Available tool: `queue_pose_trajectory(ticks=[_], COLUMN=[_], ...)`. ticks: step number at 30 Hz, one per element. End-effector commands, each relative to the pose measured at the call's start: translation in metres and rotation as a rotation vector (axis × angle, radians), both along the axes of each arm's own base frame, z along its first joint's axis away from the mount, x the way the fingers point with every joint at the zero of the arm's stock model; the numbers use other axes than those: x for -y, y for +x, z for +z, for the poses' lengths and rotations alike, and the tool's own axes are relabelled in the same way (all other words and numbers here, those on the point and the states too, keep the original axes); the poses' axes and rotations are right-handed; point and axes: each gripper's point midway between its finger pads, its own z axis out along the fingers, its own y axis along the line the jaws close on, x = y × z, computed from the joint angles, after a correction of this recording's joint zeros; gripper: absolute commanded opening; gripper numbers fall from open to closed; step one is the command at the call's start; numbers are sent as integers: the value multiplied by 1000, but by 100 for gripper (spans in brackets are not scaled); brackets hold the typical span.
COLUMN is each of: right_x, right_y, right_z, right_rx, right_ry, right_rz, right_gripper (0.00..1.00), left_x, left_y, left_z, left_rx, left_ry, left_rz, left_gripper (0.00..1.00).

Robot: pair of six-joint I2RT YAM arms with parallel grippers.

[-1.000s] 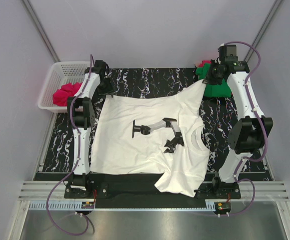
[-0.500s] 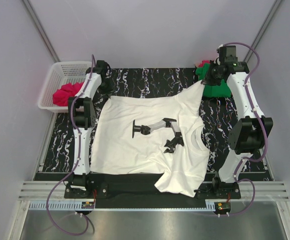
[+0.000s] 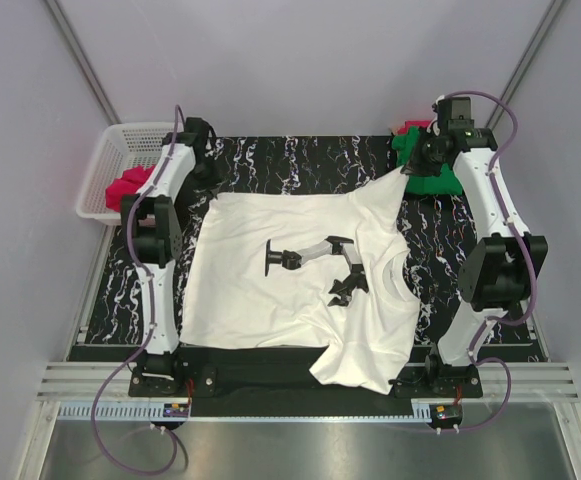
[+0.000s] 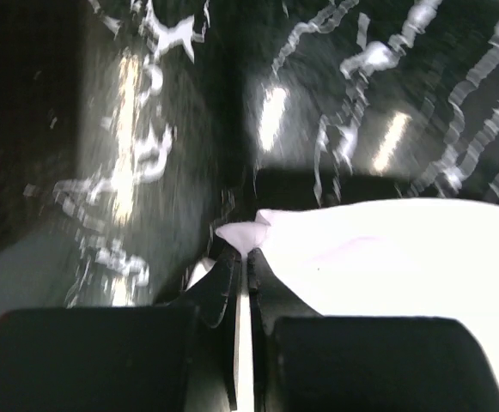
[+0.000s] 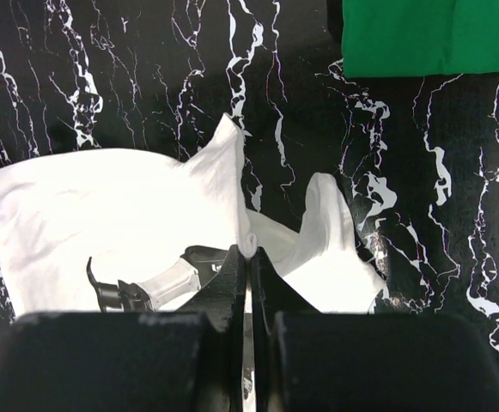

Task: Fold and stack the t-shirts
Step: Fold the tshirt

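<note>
**Item 1: white t-shirt** (image 3: 260, 300)
- Location: spread on the black, white-veined tabletop (image 3: 300, 158), between the two tools and nearer the bases than both.
- Orientation: the long axis runs side to side. The hem end lies under the left tool (image 4: 242, 254). The round neck points toward the right arm's side, nearer the bases than the right tool (image 5: 247, 255).
- Appearance: plain white and mostly flat. A black-and-grey print (image 3: 315, 262) sits mid-chest. One sleeve is rumpled at the near edge. The far right corner is drawn up into a peak.

**Item 2: left tool**
- State: clenched on the shirt's far hem corner, with a white tip of cloth poking out past the fingertips.
- Pose: the left arm (image 3: 160, 240) stretches away from its base along the shirt's side edge, wrist turned inward.

**Item 3: right tool**
- State: clenched on a pinch of white cloth, which hangs in folds either side of the tips.
- Pose: the right arm (image 3: 495, 215) has its elbow high and its wrist pointing down.

**Item 4: green t-shirt** (image 5: 429, 34)
- Folded flat, just beyond the right tool's tips and to their right.

**Item 5: pinkish-red t-shirt** (image 3: 130, 187)
- Crumpled in a white basket (image 3: 120, 133), just outboard of the left tool.
</note>
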Motion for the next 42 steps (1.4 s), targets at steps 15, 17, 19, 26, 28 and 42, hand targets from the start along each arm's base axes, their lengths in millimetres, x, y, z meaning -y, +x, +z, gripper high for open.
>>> queue_pose_trajectory(ticks=[15,17,19,26,28,42], right_x=[4,8,11,15,16,24], right_y=[-23,-26,-26,-26,-26,-20], right_z=[55,59,62,83,88,111], right_rx=[156,167,174,210,221,263], right_ry=[-25,-38,-55,-68,-69,-106], right_rz=[-13,-27,-39,-53,-58,-84], right_gripper=[0,0,0,0,0,0], left_x=[-5,-10,-14,-33,-36,-51], left_y=[-37,-44,-47,-64,-68,-79], left_z=[124,130,132,153,153,169], left_rx=[276,291,298,355,360,414], left_ry=[-11,4,14,18,20,52], left_rz=[-50,-39,-32,14,19,55], left_gripper=[0,0,0,0,0,0])
